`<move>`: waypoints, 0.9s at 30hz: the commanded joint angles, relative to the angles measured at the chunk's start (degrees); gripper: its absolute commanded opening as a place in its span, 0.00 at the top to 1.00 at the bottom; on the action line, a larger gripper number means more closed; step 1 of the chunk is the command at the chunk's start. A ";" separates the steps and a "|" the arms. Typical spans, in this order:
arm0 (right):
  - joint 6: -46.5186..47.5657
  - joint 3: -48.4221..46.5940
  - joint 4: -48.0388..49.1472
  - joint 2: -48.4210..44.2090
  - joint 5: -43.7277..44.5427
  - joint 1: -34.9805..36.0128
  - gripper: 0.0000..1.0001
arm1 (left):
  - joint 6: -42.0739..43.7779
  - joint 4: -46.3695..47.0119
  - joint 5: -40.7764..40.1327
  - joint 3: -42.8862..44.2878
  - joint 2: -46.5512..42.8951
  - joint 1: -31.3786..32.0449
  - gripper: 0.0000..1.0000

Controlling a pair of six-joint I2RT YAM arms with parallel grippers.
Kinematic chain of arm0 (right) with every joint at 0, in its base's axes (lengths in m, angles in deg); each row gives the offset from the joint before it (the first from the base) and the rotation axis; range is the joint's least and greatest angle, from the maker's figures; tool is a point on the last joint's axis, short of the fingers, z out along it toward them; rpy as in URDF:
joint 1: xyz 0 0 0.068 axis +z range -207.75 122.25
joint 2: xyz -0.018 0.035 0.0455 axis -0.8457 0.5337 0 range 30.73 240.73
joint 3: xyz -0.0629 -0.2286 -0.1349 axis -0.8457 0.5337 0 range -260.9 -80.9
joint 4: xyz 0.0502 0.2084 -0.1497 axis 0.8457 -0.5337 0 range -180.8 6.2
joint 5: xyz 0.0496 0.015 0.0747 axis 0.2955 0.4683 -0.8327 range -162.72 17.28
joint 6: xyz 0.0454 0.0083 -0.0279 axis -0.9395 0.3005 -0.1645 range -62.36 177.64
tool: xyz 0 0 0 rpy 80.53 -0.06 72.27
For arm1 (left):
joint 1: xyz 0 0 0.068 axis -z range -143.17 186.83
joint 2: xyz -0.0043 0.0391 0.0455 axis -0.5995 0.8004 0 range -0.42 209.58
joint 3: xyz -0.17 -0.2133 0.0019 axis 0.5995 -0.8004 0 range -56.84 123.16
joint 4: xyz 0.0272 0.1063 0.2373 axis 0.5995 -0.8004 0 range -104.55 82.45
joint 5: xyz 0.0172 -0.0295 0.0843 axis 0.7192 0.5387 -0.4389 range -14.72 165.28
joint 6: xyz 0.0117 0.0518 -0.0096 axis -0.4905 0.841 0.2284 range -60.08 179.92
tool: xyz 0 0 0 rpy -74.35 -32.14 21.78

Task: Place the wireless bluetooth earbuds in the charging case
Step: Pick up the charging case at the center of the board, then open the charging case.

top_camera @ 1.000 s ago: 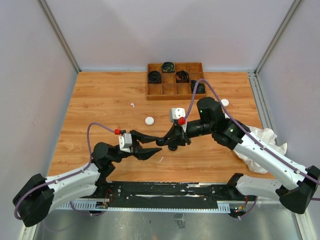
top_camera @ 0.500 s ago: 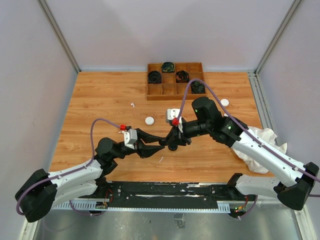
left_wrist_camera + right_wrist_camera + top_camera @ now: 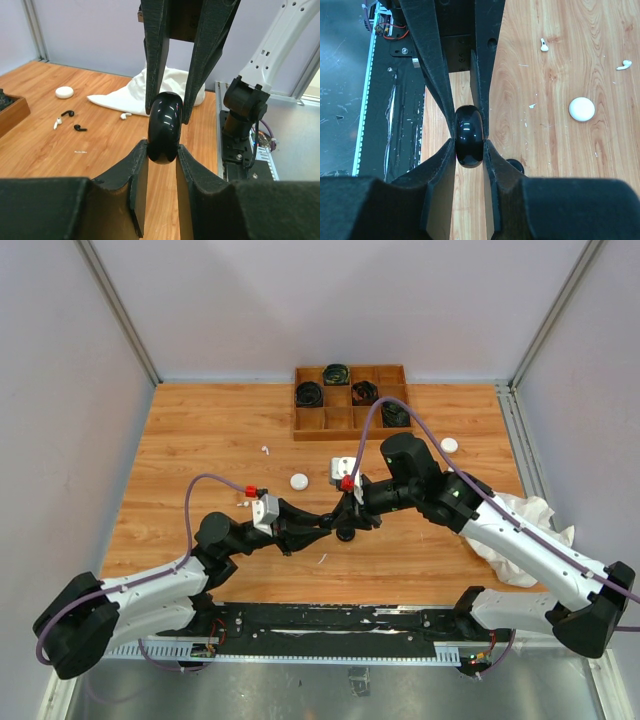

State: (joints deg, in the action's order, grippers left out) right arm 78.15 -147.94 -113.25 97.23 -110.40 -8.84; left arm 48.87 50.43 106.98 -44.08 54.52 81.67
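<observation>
At table centre, nr arm bases: both arms reach in, tips meet head-on.
L gripper [image 3: 162,148]: closed on black case [image 3: 164,122], one finger each side of its lower part.
R gripper [image 3: 470,144]: closed on same case from opposite end, fingers flat on both faces.
Case pos: edge-on, upright btwn the 2 pairs of fingers, off the wood; lid state can't tell.
Earbuds [image 3: 80,128]: loose on wood beyond the grip, well apart from case. 2 black close tog., 1 white just beside them, 1 white nr cloth.
Cloth [image 3: 520,525]: white, crumpled, R side of table by R arm.
Pucks: white puck [image 3: 299,481] just past grippers; 2nd white puck [image 3: 450,445] farther R.
Far edge: wood tray [image 3: 345,435], coiled black cables [image 3: 310,394] in several compartments.
</observation>
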 commanded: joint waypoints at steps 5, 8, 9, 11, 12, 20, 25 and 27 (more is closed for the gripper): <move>0.38 -1.43 0.62 0.62 0.78 1.33 0.83 | 0.53 4.16 1.19 0.88 0.77 0.69 1.00; 0.50 -1.22 1.10 0.20 2.23 1.31 0.72 | 2.32 4.16 1.61 0.31 0.34 0.69 1.00; 0.54 -1.10 1.40 0.02 2.76 1.36 0.70 | 2.79 4.16 1.61 -0.02 0.08 0.69 1.00; 0.49 -0.85 1.91 -0.33 3.45 1.31 0.67 | 3.63 4.14 1.65 -0.38 -0.53 0.69 1.00; 0.49 -0.81 2.14 -0.51 3.74 1.28 0.66 | 3.99 4.17 1.77 -0.57 -0.76 0.69 1.00; -0.17 -1.09 3.10 -1.28 6.32 1.28 0.64 | 7.78 1.34 1.83 -1.91 -1.40 0.75 1.00; -0.75 -1.45 3.07 -1.05 7.87 1.12 0.63 | 9.42 0.47 1.93 -2.50 -1.72 0.78 1.00; -1.34 -1.69 3.17 -0.62 8.65 0.91 0.63 | 9.81 0.47 2.26 -2.60 -1.89 0.86 1.00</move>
State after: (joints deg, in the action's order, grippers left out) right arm 78.11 -147.94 -111.63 97.01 -104.93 -8.10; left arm 56.24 50.10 107.50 -46.07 53.78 81.70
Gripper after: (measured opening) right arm 0.370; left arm 0.291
